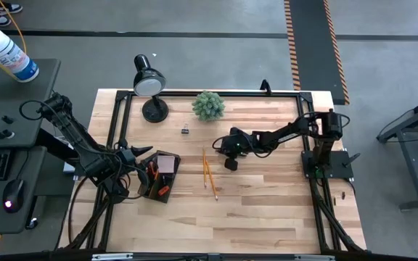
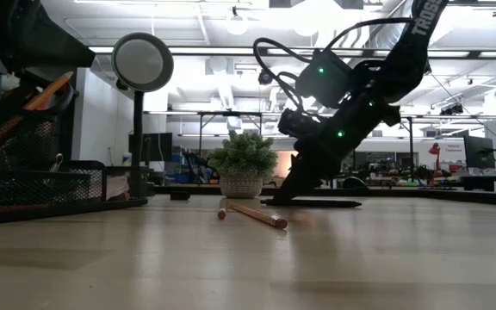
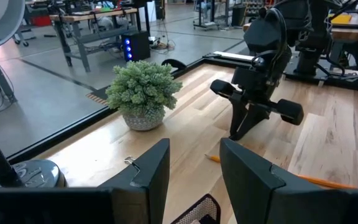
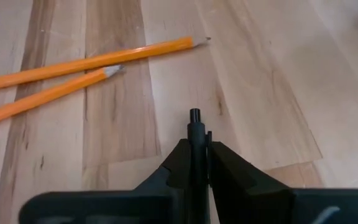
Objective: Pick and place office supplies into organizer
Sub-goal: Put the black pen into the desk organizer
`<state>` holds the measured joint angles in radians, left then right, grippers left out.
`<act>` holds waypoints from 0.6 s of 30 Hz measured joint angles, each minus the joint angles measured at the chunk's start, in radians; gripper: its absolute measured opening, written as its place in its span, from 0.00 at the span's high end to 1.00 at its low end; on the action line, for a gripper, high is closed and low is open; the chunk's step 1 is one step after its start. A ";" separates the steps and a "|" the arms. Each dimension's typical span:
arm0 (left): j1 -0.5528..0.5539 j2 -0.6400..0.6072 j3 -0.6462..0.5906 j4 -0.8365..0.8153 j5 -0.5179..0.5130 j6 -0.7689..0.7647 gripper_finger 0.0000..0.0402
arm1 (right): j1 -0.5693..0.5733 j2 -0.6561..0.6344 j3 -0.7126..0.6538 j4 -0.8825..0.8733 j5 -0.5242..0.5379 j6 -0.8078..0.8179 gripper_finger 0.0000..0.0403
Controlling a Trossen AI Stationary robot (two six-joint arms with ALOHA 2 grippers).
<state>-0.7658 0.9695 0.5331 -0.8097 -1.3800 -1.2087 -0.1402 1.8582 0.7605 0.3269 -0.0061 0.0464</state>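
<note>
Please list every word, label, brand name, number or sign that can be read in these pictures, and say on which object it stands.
"TROSS": white letters on the right arm in the low view, cut off by the picture's edge.
White bottle beside the table: its blue label is too small to read.
The pencils, organizer and desk lamp show no readable text.

Evenly lit from ceiling fixtures, glaring white in the low view behind the right gripper (image 2: 275,198). Soft, short shadows beneath pencils (image 4: 73,68) ahead of that claw. Near tabletop (image 2: 231,267) blurred. Left gripper (image 3: 194,180) fingers soft-focused; backlit lamp head (image 2: 142,61) silhouetted.
</note>
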 joint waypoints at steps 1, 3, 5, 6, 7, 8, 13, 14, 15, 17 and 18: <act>0.000 0.000 0.000 0.001 0.000 0.000 0.68 | 0.000 -0.007 0.001 -0.006 -0.002 0.001 0.92; 0.000 0.000 0.000 0.000 0.000 0.000 0.68 | 0.002 -0.019 0.007 -0.021 -0.008 -0.002 0.93; 0.000 0.000 0.000 0.001 0.000 0.000 0.68 | 0.004 -0.037 0.021 -0.024 -0.028 -0.004 0.98; 0.000 0.000 0.000 0.001 0.000 0.000 0.68 | 0.004 -0.046 0.028 -0.027 -0.039 -0.003 1.00; 0.000 0.000 0.000 0.001 0.000 0.000 0.68 | 0.004 -0.053 0.036 -0.031 -0.054 -0.004 0.99; 0.000 0.000 0.000 0.001 0.000 -0.001 0.68 | 0.004 -0.060 0.044 -0.030 -0.062 -0.005 0.99; 0.000 0.000 0.000 0.001 0.000 -0.001 0.68 | 0.004 -0.078 0.082 -0.042 -0.102 -0.018 0.99; 0.000 0.000 0.000 0.001 0.001 -0.001 0.68 | 0.004 -0.078 0.091 -0.065 -0.106 -0.020 0.99; 0.000 0.000 0.000 0.001 0.004 -0.001 0.68 | 0.004 -0.078 0.101 -0.097 -0.110 -0.017 1.00; 0.000 0.000 0.000 0.001 0.008 -0.001 0.68 | 0.004 -0.078 0.118 -0.148 -0.112 0.004 0.99; 0.000 0.000 0.000 0.001 0.008 -0.001 0.68 | 0.008 -0.078 0.125 -0.163 -0.109 0.015 0.98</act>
<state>-0.7658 0.9695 0.5335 -0.8089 -1.3724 -1.2098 -0.1319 1.7798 0.8853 0.1642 -0.1147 0.0617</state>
